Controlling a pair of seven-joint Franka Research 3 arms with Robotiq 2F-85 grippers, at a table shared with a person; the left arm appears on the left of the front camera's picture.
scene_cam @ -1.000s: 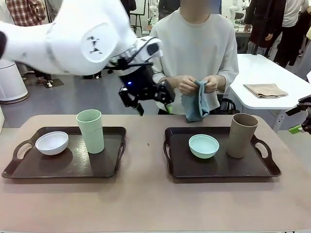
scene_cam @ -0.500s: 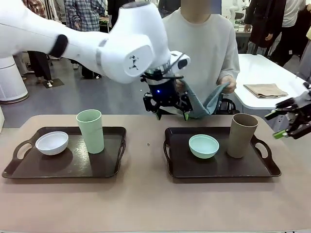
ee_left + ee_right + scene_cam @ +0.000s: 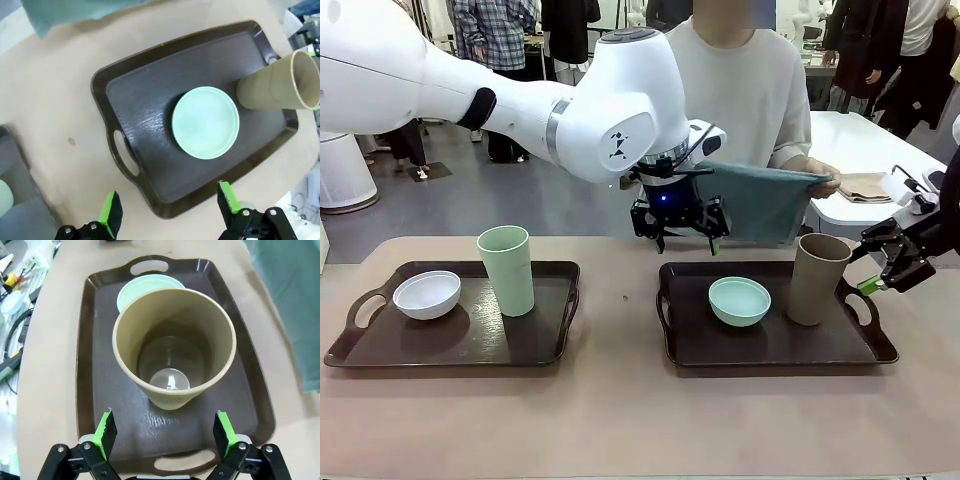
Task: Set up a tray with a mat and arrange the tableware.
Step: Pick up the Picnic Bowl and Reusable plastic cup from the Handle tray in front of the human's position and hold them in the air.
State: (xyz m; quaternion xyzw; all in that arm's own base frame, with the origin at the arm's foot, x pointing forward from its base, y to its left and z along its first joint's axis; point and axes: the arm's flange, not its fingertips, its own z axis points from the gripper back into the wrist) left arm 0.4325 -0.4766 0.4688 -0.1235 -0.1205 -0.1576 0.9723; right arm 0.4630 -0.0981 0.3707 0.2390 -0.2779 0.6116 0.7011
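There were two trays: the left tray (image 3: pixel 470 338) and the right tray (image 3: pixel 820 345). There were two bowls, a white bowl (image 3: pixel 426 294) and a mint bowl (image 3: pixel 739 300), and two cups, a green cup (image 3: pixel 506 270) and a brown cup (image 3: pixel 818 278). Two cloths showed: a teal cloth (image 3: pixel 765 200) and a tan cloth (image 3: pixel 868 187). One person (image 3: pixel 750 100) was at the table.

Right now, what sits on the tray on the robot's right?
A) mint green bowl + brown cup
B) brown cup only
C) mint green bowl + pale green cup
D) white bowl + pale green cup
A: the mint green bowl and the brown cup stand side by side on the right tray, while the white bowl and the pale green cup are on the left tray.
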